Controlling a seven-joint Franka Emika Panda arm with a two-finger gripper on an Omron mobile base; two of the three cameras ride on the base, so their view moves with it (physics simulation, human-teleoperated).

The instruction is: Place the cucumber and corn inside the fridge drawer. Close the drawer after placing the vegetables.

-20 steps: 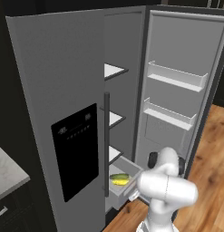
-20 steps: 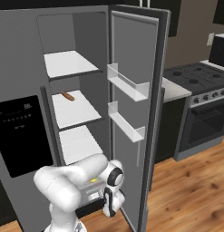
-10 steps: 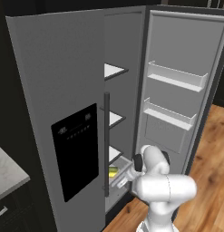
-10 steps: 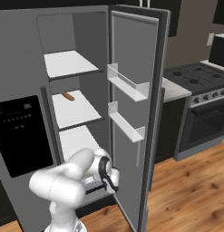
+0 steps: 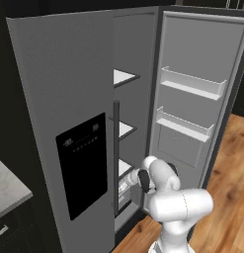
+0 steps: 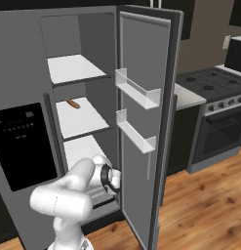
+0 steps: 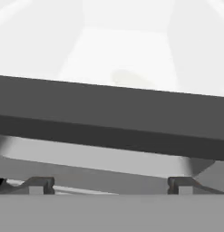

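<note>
Arm reaches low into the open fridge; the gripper [image 7: 109, 185] sits at the drawer [image 5: 124, 190], lowest fitting under the white shelves. In the left base view the hand is against the drawer front, just inside the door edge. In the hand view the two fingertips [image 7: 38, 185] stand wide apart with nothing between them; a dark band, likely the lowest shelf's front edge, crosses just above them, with pale interior beyond.

Cucumber and corn: cannot make out either one. The drawer's inside is hidden by the arm and the door in both base views. A faint pale smudge in the hand view is too blurred to name.

Judgement: the step in hand looks like pushing the drawer shut; it appears mostly in, though whether it is fully seated cannot be told.

Risks:
- open fingers may slip over or under the front edge instead of pressing it, leaving the drawer ajar
- an off-centre push could skew the drawer and jam it
- elbow sits near the open door [image 6: 146, 122]; a wide swing on retreat could knock it
</note>
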